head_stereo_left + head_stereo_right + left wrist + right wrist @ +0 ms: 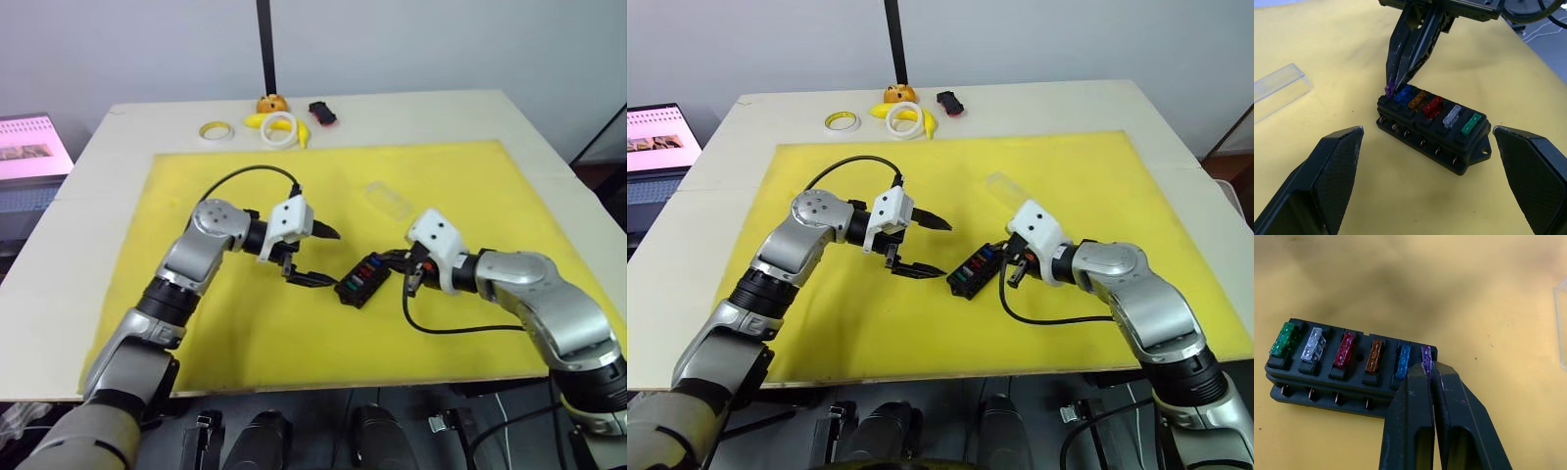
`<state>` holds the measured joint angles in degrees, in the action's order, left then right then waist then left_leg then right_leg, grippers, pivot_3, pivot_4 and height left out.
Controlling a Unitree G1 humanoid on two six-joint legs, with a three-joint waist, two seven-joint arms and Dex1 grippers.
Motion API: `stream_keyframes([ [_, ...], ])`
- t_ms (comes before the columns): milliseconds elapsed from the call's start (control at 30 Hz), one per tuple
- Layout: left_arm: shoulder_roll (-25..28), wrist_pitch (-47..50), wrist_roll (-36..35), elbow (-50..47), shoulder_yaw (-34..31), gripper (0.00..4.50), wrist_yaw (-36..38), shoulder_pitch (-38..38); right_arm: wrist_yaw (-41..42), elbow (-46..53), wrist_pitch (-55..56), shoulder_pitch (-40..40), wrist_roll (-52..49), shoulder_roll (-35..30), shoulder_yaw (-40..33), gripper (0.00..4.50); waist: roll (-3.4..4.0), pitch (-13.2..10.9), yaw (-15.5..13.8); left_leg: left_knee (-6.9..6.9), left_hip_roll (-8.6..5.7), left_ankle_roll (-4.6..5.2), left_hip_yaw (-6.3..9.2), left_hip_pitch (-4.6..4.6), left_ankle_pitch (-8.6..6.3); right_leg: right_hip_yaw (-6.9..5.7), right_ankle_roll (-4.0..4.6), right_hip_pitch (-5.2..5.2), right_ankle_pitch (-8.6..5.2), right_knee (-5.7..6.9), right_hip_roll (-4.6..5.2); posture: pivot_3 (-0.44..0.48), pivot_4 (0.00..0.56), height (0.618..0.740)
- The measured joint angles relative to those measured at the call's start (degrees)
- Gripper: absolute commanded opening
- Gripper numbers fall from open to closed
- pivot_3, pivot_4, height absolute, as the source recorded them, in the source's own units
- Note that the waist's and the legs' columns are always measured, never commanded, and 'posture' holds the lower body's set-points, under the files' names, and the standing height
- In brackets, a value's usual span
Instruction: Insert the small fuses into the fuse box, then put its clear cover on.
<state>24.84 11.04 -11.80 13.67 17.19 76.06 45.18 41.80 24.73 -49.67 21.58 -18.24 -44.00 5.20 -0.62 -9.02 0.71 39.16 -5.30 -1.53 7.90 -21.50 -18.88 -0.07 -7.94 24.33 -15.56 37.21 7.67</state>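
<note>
The fuse box (361, 281) lies on the yellow mat (245, 323) between my two grippers. Seated in a row along its top are the green (1282, 339), grey (1312, 344), red (1345, 349), orange (1373, 356) and blue (1402, 360) small fuses. My right gripper (1426, 368) is shut on the purple fuse (1388, 89), holding it at the end slot beside the blue one. How deep it sits I cannot tell. My left gripper (323, 257) stands wide open just left of the box, touching nothing. The clear cover (389, 200) lies flat on the mat behind the box.
At the table's far edge sit two tape rings (278, 127), a banana (257, 120), a small orange object (271, 102) and a black and red toy car (322, 113). A laptop (29, 147) stands off the table's left side.
</note>
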Motion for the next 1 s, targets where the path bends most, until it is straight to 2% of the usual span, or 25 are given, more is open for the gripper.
stream_keyframes([
  [1000,-0.11,0.22,-0.03,-0.21,0.0,4.5,-0.37,0.0,-1.33,0.37,-6.31,2.53,-1.9,0.72,0.1,0.02,0.0,0.0,0.01,0.0,0.0,0.0,0.0,0.0,0.0,0.0,0.0,0.0,0.0,0.0,0.0,0.0,0.15,0.74],
])
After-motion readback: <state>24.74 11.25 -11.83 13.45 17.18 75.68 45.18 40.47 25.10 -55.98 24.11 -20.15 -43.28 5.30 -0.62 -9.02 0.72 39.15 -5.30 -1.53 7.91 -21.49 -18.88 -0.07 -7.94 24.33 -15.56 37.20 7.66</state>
